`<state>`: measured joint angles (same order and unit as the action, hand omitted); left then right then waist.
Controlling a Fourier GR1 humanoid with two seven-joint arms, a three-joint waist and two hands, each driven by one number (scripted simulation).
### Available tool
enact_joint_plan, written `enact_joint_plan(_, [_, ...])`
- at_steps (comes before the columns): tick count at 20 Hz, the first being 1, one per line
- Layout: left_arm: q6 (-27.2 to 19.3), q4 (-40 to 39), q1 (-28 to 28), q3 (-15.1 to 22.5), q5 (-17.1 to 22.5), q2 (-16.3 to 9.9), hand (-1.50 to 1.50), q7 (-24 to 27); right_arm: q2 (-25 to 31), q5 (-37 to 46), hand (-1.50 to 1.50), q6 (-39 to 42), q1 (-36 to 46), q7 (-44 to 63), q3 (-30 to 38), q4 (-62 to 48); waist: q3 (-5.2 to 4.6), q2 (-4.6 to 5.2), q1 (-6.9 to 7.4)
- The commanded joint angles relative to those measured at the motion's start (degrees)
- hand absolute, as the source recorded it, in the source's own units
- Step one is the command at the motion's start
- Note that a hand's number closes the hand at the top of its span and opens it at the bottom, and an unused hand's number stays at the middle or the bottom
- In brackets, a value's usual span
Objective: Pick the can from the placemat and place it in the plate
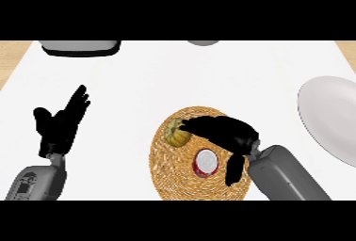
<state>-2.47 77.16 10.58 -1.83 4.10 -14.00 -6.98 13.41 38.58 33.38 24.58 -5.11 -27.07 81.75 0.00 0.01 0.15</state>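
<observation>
A round woven placemat (182, 181) lay on the white table (173, 80), near the middle of the head view and toward its lower edge. On the placemat stood the can (206, 163), seen from above as a pale round top with a red rim, sitting in the mat's right half and a little below its centre. A small yellow-green object (176, 132), perhaps a small squash though the view was too poor to be sure, rested on the mat's upper left part. The right hand (222, 132) hung over the upper part of the placemat, its fingers (191, 125) curled and reaching leftward so that their tips touched or overlapped the yellow-green object; whether they pinched it could not be told. The thumb (236, 169) pointed down just to the right of the can, close beside it, and the can itself sat free, not enclosed by the hand. The grey plate (327, 117) lay at the right edge of the view, well apart from the placemat and bare. The left hand (59, 124) rested at the left, fingers straight and pointing up and slightly apart, holding nothing. At the table's far edge sat a grey, dark-based appliance (80, 47) and a small grey object (203, 42), both cut off.
</observation>
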Motion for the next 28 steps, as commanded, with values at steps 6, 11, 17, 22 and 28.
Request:
enact_joint_plan(6, [0.3, 0.6, 0.8, -0.7, -2.0, 1.7, 0.0, -0.8, -5.5, 7.6, -1.5, 2.3, -0.1, 1.6, -1.0, -0.6, -0.01, -0.02, -0.13])
enact_joint_plan(11, [1.8, 6.3, -2.3, -0.9, -0.9, 0.8, 0.0, -3.8, -2.7, 11.0, 1.5, 1.4, -1.2, -6.5, -4.8, -3.8, 0.01, -0.05, 0.21])
enact_joint_plan(17, [4.7, 0.7, -1.1, -4.1, 0.5, -0.9, 0.0, -0.3, -5.9, 13.0, 1.5, -1.6, -2.6, -9.3, -6.1, -6.4, -0.01, 0.06, 0.17])
enact_joint_plan(22, [3.0, 6.8, -2.1, -2.8, -1.2, 0.3, 0.0, -5.8, -4.0, 11.1, 1.5, 1.4, -5.5, -10.1, -0.7, 1.5, 0.0, -0.09, -0.05])
enact_joint_plan(28, [1.1, 3.0, -2.3, -3.4, -2.3, 1.6, 0.0, -0.9, -0.1, 12.9, 1.5, -9.0, -19.2, -1.0, 6.8, 10.3, -0.02, -0.44, -2.31])
